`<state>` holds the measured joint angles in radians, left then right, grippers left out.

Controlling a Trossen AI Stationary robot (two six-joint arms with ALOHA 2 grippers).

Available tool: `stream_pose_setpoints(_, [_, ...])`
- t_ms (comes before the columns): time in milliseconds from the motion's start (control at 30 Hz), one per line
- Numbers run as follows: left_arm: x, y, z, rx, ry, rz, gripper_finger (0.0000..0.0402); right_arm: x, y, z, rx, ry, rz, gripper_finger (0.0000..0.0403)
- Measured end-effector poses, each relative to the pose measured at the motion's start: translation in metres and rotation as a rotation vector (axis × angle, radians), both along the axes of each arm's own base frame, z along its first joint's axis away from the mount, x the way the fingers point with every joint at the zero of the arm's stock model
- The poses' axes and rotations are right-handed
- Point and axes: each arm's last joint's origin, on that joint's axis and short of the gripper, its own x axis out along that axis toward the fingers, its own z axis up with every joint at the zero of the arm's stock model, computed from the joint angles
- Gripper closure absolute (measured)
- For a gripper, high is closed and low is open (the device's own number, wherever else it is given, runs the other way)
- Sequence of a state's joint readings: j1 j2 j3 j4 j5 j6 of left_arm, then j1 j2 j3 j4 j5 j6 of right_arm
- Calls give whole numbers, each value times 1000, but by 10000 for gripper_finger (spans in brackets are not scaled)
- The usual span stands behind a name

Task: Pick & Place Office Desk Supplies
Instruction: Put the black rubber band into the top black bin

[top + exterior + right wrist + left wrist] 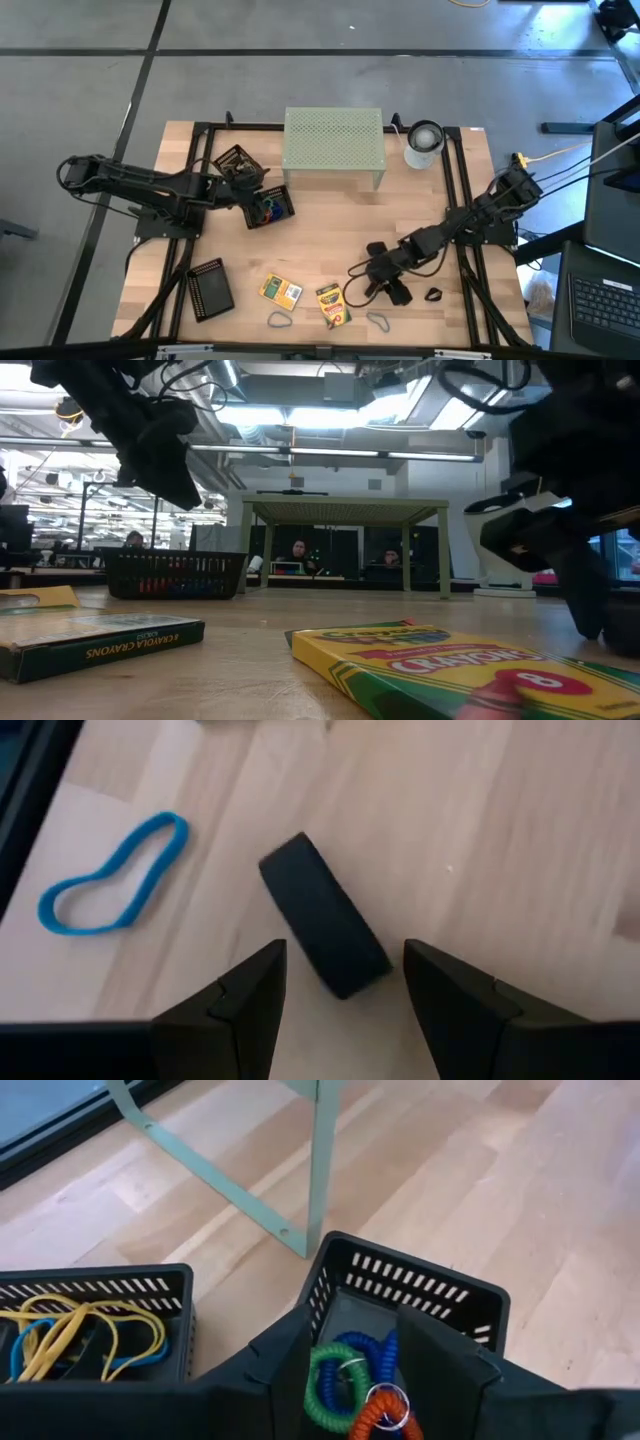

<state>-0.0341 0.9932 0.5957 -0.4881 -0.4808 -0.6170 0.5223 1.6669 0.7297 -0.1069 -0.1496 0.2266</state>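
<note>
My right gripper (345, 985) is open and low over the table near its near edge. Its fingers stand on either side of a small black oblong piece (325, 915) (397, 293) that lies flat on the wood, with a gap on both sides. A blue rubber-band loop (110, 875) lies beside it. My left gripper (355, 1380) is open above a black mesh tray (420, 1290) (268, 205) that holds green, blue and orange coiled loops (350, 1385). Two crayon boxes (281, 290) (333, 305) lie flat near the near edge. A black clip (433, 294) lies right of the right gripper.
A second mesh tray (95, 1330) with yellow and blue bands sits beside the first. A third black tray (210, 288) lies near the near-left corner. The pale green riser (333, 140) and the white-grey cylinder (424, 143) stand at the far edge. Another loop (279, 319) lies near the boxes.
</note>
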Motion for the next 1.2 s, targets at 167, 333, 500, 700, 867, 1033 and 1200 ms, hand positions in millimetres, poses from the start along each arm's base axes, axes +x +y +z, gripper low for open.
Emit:
stream_pose_setpoints(167, [0,0,0,-8,-8,16,258,3,6,2,0,-78,-7,199])
stream_pose_setpoints(333, [0,1,0,4,-11,31,258,2,9,-1,-10,-82,-2,199])
stream_pose_setpoints(500, [0,1,0,5,-10,32,258,2,14,-7,-32,-91,39,200])
stream_pose_setpoints(700, [0,1,0,5,-11,32,258,2,16,-8,-82,-134,99,245])
stream_pose_setpoints(867, [2,1,2,3,-40,32,258,2,16,-8,-82,-138,99,331])
stream_pose_setpoints(1033, [8,-1,8,45,-95,-21,258,5,15,-5,-77,-137,113,391])
stream_pose_setpoints(1200, [16,-7,17,145,-152,-148,258,18,11,10,-62,-174,69,375])
